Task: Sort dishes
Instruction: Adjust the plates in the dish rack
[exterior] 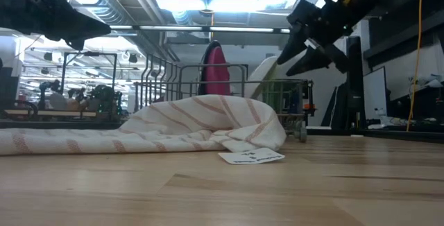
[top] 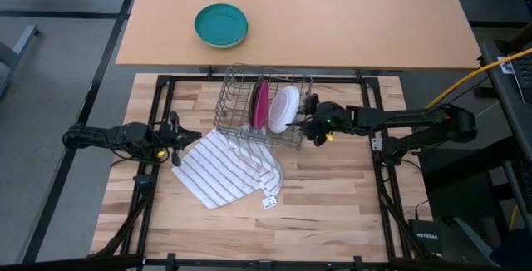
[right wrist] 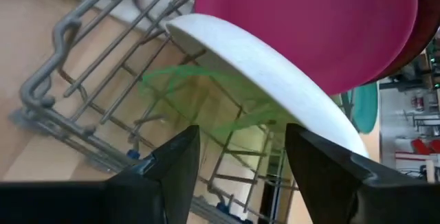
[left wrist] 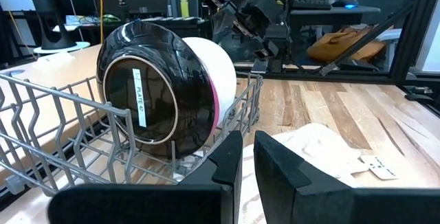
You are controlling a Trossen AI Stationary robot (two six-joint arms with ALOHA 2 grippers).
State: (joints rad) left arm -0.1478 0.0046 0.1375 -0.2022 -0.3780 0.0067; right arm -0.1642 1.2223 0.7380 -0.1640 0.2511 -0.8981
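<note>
Three plates stand on edge in a wire dish rack (top: 237, 96). The magenta one (top: 261, 103) is in the middle. The white one leans at the rack's right end. The dark red one (left wrist: 148, 97) is on the left, its underside filling the left wrist view. My right gripper (top: 306, 120) hovers open just right of the white plate (right wrist: 275, 66), whose rim runs across the gap ahead of its fingers, apart from them in the low view. My left gripper (top: 176, 138) waits left of the rack, fingers nearly together.
A white striped cloth (top: 224, 167) lies crumpled against the rack's near-left corner, with a paper tag (top: 269, 201) beside it. A teal bowl (top: 221, 24) sits on the far tabletop. A black frame borders the wooden work surface, and bare wood lies toward the near edge.
</note>
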